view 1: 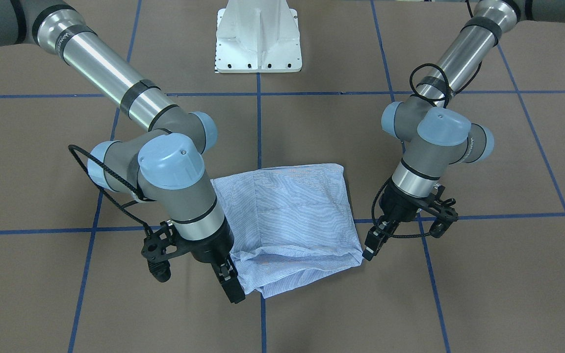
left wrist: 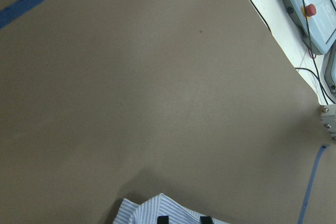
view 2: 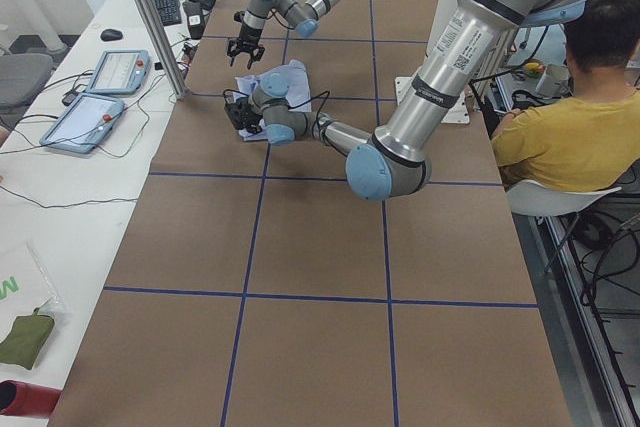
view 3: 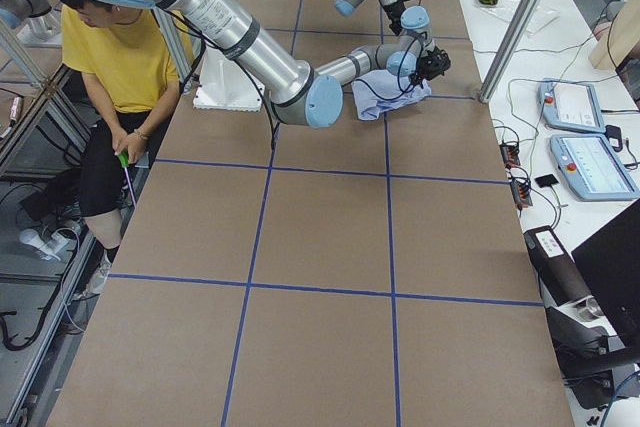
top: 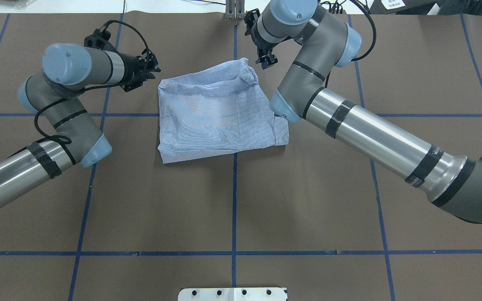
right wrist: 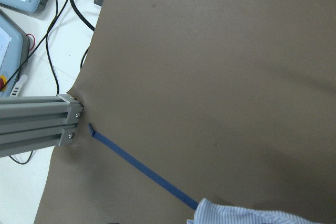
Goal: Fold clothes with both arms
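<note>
Item: one light blue-and-white striped shirt, folded to a rough rectangle and lying flat on the brown table cover. It sits over the crossing of two blue tape lines, mostly left of the centre line and in the half far from the robot. The near edge is fairly straight. The left edge is straight. The far right corner is rumpled and bunched. The far edge lies near the table's far rim, where one aluminium post stands. A broad stretch of brown cover runs from the shirt's near edge to the one white pedestal, and wide brown bays lie to the left and right beyond the arms. Arms: two. The left arm comes in from the left, and the left gripper is just beside the shirt's far left corner. The wrist view shows two black fingertips a narrow gap apart with striped cloth between them; whether they pinch it cannot be told. The right arm crosses above the shirt's right edge. The right gripper is just beside the far right corner with its fingers spread and gripping nothing. Off the table there are two blue-grey control tablets on a white bench past the far rim, and one seated person in a yellow top behind the pedestal.
</note>
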Controlling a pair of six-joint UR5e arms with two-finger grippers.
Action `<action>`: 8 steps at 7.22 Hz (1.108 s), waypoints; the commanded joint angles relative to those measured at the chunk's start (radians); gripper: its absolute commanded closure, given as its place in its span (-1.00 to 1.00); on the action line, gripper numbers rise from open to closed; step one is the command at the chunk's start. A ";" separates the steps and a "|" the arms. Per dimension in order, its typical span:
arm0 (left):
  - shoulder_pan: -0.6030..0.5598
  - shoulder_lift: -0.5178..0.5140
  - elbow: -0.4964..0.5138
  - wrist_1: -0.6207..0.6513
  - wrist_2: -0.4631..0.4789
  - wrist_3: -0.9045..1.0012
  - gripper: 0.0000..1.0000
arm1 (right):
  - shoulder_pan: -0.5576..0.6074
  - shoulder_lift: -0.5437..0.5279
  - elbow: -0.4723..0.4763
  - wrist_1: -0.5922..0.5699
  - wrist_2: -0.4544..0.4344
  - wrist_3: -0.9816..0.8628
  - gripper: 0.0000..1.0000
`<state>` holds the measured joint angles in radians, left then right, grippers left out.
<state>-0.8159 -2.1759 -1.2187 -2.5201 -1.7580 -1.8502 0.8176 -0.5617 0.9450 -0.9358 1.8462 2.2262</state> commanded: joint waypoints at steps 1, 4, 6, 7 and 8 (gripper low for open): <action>-0.012 0.005 -0.005 -0.002 -0.008 0.051 0.32 | 0.020 -0.010 -0.018 0.000 0.022 -0.090 -1.00; -0.061 0.085 -0.073 0.012 -0.105 0.328 0.32 | 0.049 -0.136 0.061 -0.005 0.041 -0.429 -1.00; -0.106 0.197 -0.157 0.012 -0.142 0.591 0.29 | 0.133 -0.342 0.228 -0.012 0.158 -0.764 -1.00; -0.156 0.262 -0.191 0.011 -0.202 0.711 0.26 | 0.229 -0.428 0.262 -0.014 0.297 -0.927 -1.00; -0.225 0.333 -0.223 0.011 -0.265 0.871 0.15 | 0.327 -0.485 0.265 -0.026 0.400 -1.088 -1.00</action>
<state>-0.9674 -1.9285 -1.3985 -2.5091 -1.9508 -1.1637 1.0286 -0.9571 1.1825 -0.9508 2.1084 1.3480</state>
